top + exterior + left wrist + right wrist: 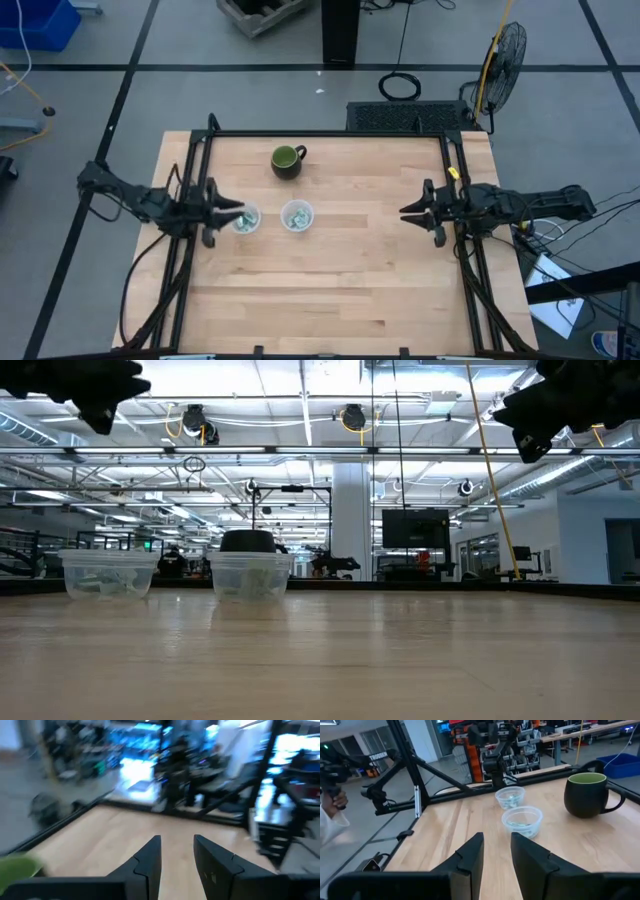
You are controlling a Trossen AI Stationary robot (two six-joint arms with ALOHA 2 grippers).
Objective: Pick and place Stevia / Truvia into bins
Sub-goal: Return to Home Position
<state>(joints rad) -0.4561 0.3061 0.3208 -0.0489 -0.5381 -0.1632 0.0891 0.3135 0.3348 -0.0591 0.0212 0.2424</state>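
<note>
Pale green-and-white Stevia sachets (521, 825) lie inside two clear plastic cups: one cup (257, 222) sits just beside the left gripper (236, 211), the other cup (310, 214) next to it toward the table's middle. We see no sachet loose on the wooden table (350, 290). A dark green mug (288, 160) stands apart behind them. The right gripper (405, 212) hangs well away near the table's right edge. Both sets of jaws are parted narrowly and hold nothing. We judge the sorting done and the return to rest in hand; the next move calls for each arm to draw back without knocking the cups.
</note>
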